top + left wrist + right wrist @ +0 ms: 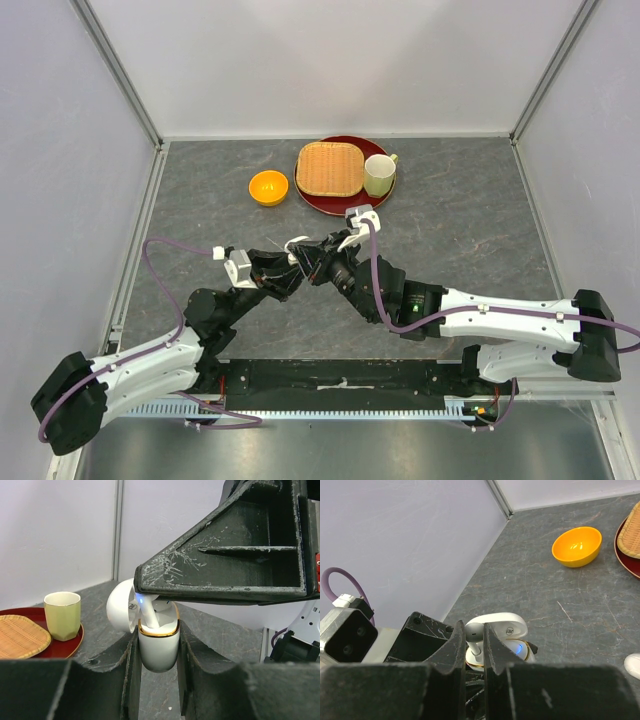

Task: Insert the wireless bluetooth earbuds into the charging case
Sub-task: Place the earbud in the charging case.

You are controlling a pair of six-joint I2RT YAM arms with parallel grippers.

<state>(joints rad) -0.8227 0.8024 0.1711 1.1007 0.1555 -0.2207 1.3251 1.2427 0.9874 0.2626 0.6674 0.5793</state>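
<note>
One earbud stem-down in the open charging case
Left gripper clamps the case upright, lid swung sideways — right gripper pinches the earbud, long axis near vertical, stem in the case; the lid's small mark is unreadable

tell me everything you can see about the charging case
The charging case is small, rounded, glossy white plastic with a gold rim. Its lid is hinged open and a blue light glows inside. It stands upright, clamped by the left gripper. The right gripper holds an earbud in its opening.
</note>
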